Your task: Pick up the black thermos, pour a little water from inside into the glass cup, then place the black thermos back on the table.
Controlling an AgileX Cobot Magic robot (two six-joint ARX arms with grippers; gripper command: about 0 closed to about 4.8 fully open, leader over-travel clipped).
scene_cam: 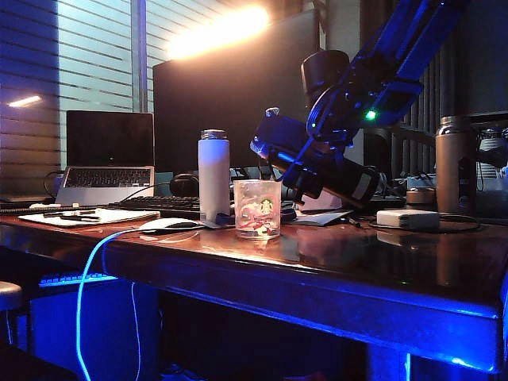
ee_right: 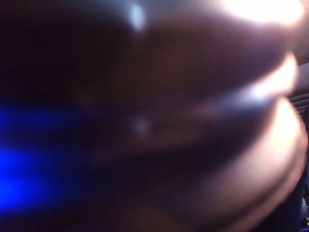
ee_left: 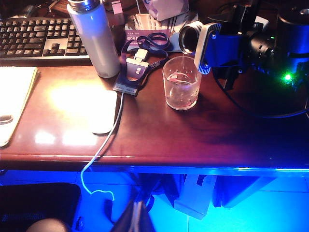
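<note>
While the right hand (scene_cam: 298, 155) grips the black thermos (scene_cam: 337, 178) and tips it far over, the bottle's open mouth hangs just above the rim of the glass cup (scene_cam: 257, 208), and the left wrist view shows a thin clear thread of water running from the mouth (ee_left: 189, 38) into the glass cup (ee_left: 181, 89). The thermos is a glossy dark cylinder with a pale rectangular label near its base; the hand's blue fingers (ee_left: 205, 46) are clamped across its body close to the mouth. The cup is a short clear tumbler, slightly tapered, with a round green logo and pinkish print, standing upright on the tabletop (scene_cam: 333, 254), a polished reddish-brown wood slab whose thick front edge glows blue.

Just beside the cup on its left stands a matte white bottle (scene_cam: 213, 175) with a silver cap, upright and apart from the glass. A smooth white mouse (ee_left: 104, 111) lies nearer the front edge, its cable trailing over the side. A dark lanyard with a badge (ee_left: 137, 67) lies between the white bottle and the cup. Behind are a black keyboard (ee_left: 41, 38) and a laptop (scene_cam: 107, 159). Far to the right a bronze metallic bottle (scene_cam: 455, 163) stands well clear.

The right wrist view is a blur of dark, shiny surface. The left hand is closed on nothing, held still well above the table.
</note>
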